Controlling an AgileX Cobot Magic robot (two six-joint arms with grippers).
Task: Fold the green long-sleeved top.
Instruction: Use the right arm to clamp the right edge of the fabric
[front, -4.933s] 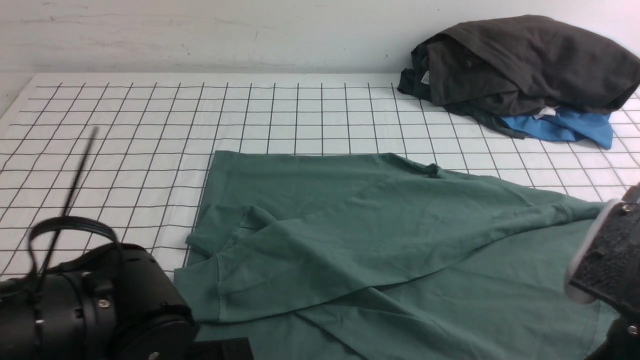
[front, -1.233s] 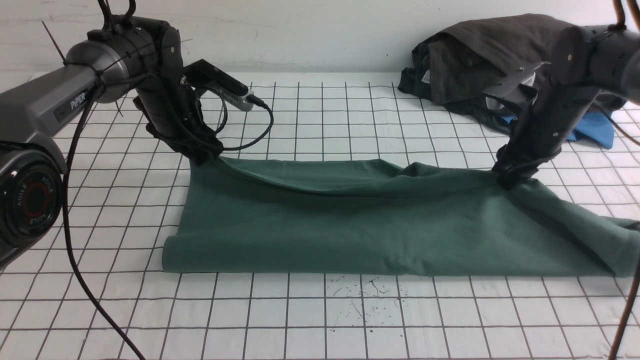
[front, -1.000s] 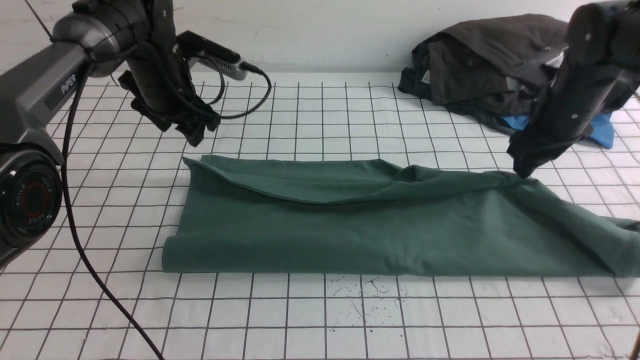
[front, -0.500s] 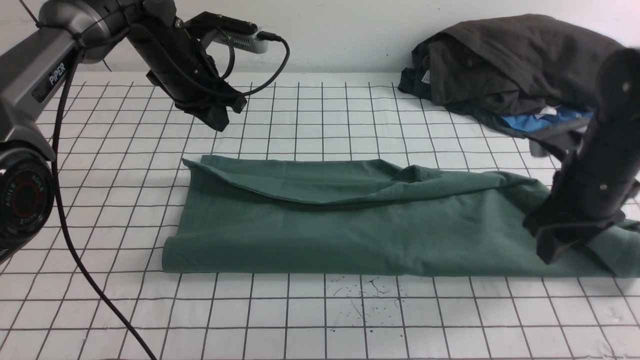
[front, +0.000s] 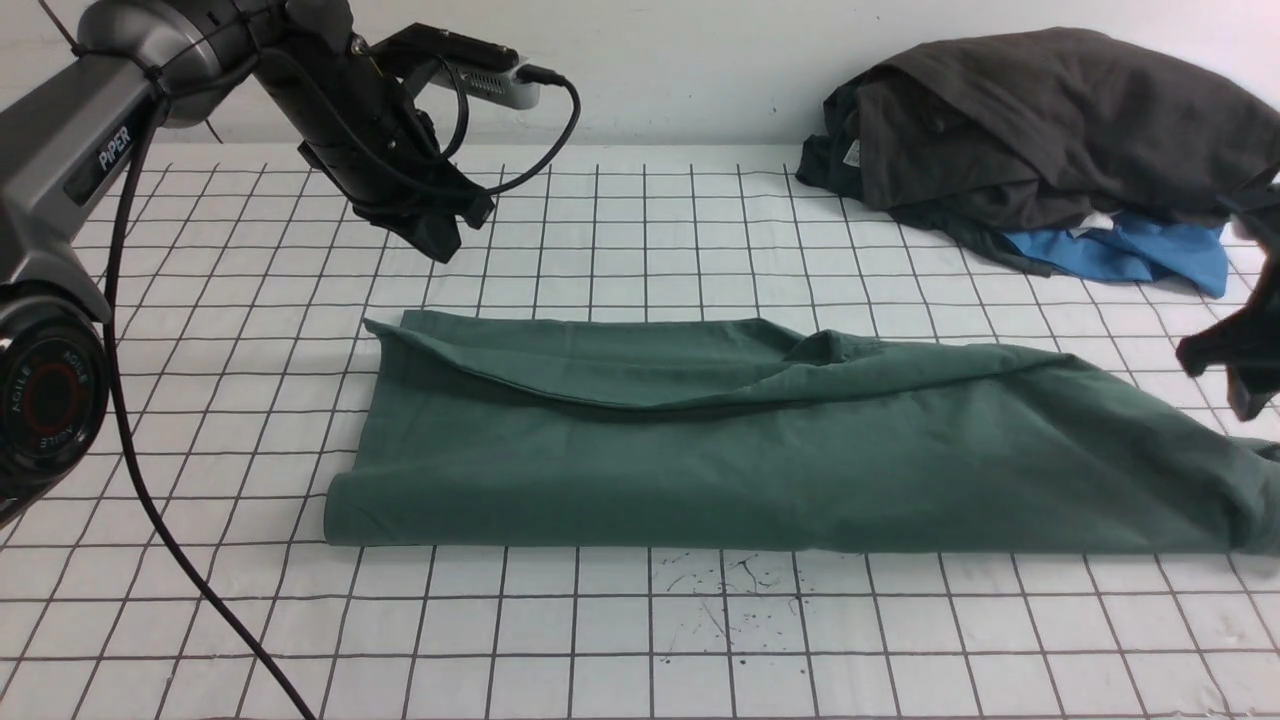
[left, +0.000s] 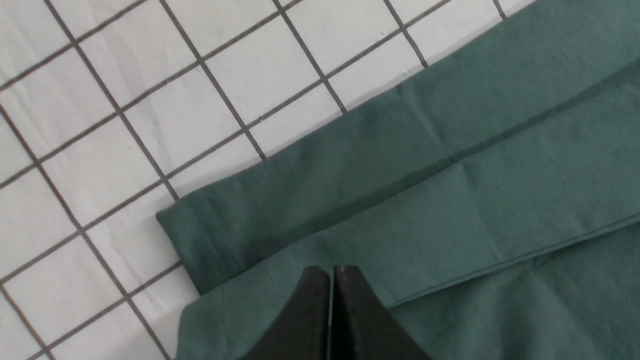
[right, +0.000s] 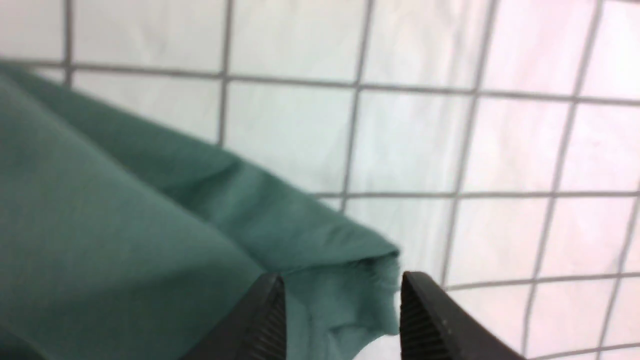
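The left gripper (left: 332, 274) has its black wedge-shaped fingertips pressed together on nothing, poised over the green long-sleeved top (front: 760, 460). The top is matte knit with a stitched hem, folded into a long band across mid-frame on the white grid-lined cloth (front: 640, 630). The right gripper (right: 341, 277) has its ribbed jaws spread around a blurred corner of the top; contact is unclear. In the front view it is cut off at the right edge. The left arm (front: 100, 150) angles down from the upper left.

Long-sleeved top (front: 760, 460) across the middle of the surface (front: 640, 640)
Heap of garments (front: 1040, 130) sits behind at 2 o'clock; left gripper (front: 440, 240) hangs over the top's 10 o'clock corner; right gripper (front: 1235, 385) at 3 o'clock, seemingly over its end.
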